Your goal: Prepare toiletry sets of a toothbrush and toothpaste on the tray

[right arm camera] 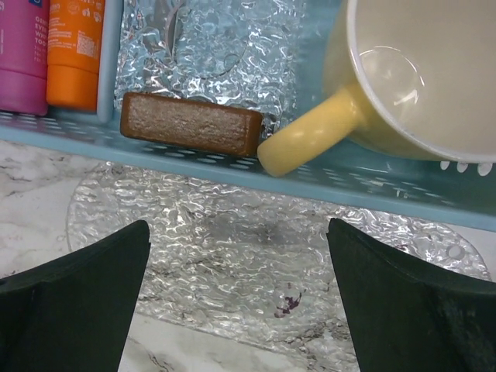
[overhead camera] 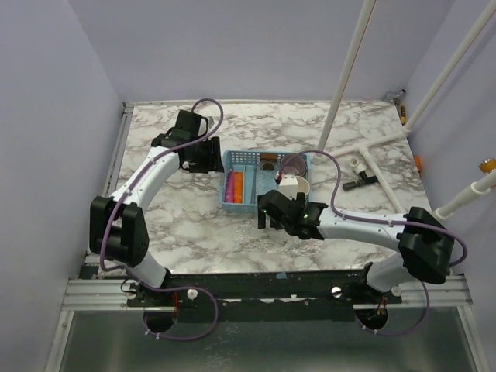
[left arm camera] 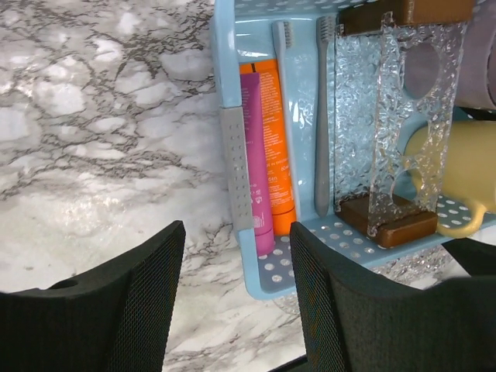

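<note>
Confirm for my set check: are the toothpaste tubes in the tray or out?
In. The orange tube and pink tube lie flat inside the tray, beside two toothbrushes.

Bright, even diffuse light, shadows soft. Glare on the clear bubbly sheet (right arm camera: pixel 225 46) in my wrist cams; focus ok.

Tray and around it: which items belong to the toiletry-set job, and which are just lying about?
Job: tray, light blue toothbrush, grey toothbrush, orange toothpaste, pink toothpaste.
Lying about: yellow mug, brown block, clear bumpy plastic, white pipes.
</note>
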Controlling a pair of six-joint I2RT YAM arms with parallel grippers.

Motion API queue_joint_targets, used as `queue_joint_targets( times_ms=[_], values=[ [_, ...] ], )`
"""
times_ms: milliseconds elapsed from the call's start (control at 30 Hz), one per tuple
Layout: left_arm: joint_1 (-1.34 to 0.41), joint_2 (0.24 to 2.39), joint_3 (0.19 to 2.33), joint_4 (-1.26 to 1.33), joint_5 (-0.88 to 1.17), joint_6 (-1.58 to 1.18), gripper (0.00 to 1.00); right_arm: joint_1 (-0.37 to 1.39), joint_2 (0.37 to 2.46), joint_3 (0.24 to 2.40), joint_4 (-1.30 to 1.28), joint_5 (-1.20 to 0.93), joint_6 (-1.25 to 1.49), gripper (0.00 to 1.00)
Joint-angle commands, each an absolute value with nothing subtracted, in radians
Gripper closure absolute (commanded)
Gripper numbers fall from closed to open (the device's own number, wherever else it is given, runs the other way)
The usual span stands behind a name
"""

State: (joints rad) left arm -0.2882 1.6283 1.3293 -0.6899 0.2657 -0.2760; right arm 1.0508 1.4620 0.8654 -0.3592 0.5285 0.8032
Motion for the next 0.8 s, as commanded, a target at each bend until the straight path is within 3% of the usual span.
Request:
queue_joint_targets(
  times_ms=[0,767],
  values=[
    [-0.290,1.501,1.277,-0.724,0.184,-0.324,0.43,1.031,1.504,0.917,-0.336,0.554,0.826,0.00],
    [-0.291,1.063,0.948,-0.661,0.255,-0.319,0.40,0.944,1.705,1.086,-0.290,0.554,0.780,0.00]
  ],
)
